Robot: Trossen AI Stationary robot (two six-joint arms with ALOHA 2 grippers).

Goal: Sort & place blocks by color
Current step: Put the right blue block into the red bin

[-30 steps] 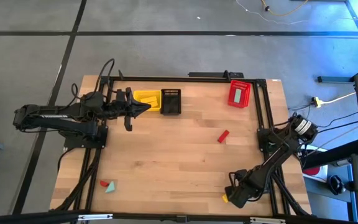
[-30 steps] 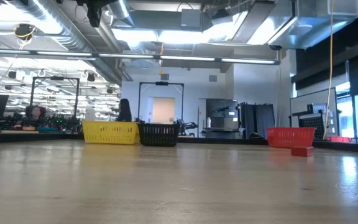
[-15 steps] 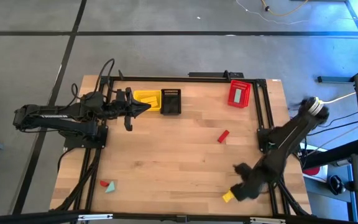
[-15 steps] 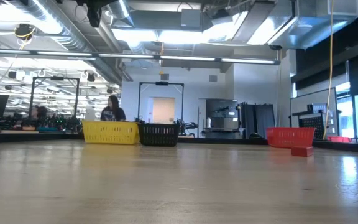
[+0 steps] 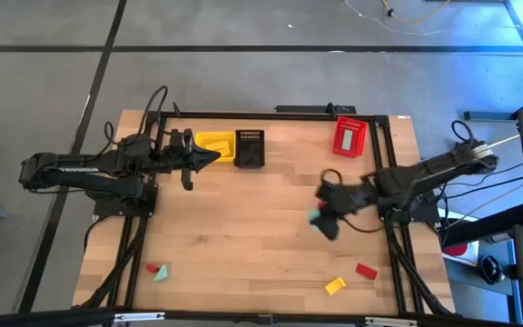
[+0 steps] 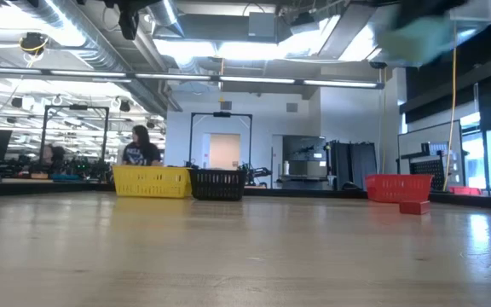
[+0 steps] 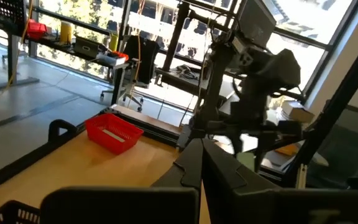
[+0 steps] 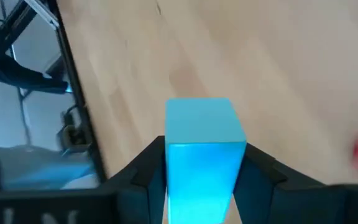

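Since a second ago the right arm has swung from the near right corner of the pale wooden table point(image 5: 243, 227) up toward its middle right, uncovering a small red flat block point(image 5: 365, 271) beside the small yellow flat block point(image 5: 334, 286) near the front edge. The right gripper point(image 5: 320, 218) now sits above the boards, its two dark fingers pinching a pale teal-green rectangular block point(image 8: 202, 155); in the high view that block point(image 5: 315, 217) shows as a teal spot at the gripper tip, and the low view catches it as a teal blur high at upper right, so it looks clear of the table.

The step in hand appears to be the carry: a teal piece picked and travelling toward its bin. Yellow bars already lie in the yellow slotted plastic basket point(image 5: 213, 143), and the red slotted plastic basket point(image 5: 350, 138) stands at the far right, so the black slotted plastic basket point(image 5: 250, 149) is the likely home for teal. The next move calls for crossing left and far to that basket, lowering over its opening, then releasing.

The left gripper point(image 5: 189, 162) waits by the yellow basket at far left, fingers pressed together. One red block and a teal triangular block point(image 5: 162, 274) remain at the near left corner.
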